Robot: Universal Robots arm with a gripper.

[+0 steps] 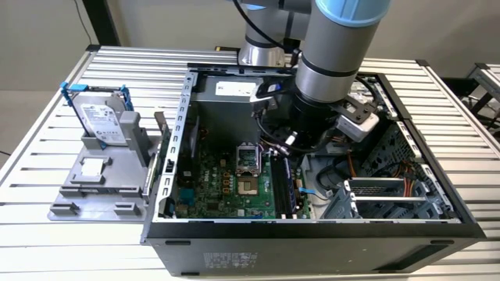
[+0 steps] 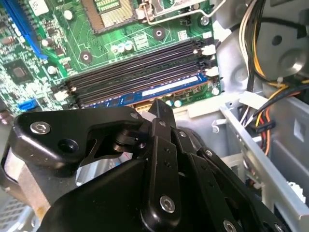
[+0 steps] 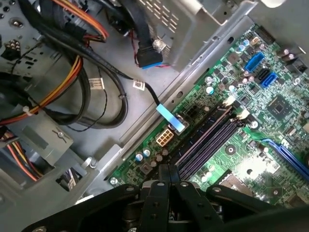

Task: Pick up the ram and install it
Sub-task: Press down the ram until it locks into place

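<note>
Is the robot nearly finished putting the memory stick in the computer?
Nearly, it seems. The ram already lies in one of the black slots on the motherboard, no longer carried. The tool hangs just above it. Whether the stick is pushed fully down and latched can't be told.

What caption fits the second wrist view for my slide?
Tool poised beside the blue RAM stick lying in the outermost black memory slot of the green motherboard.

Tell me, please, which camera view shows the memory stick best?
The second wrist view: the memory stick lies along a black slot, just beyond the gripper. In the first wrist view only the slots are clear; in the exterior view they are thin lines.
</note>
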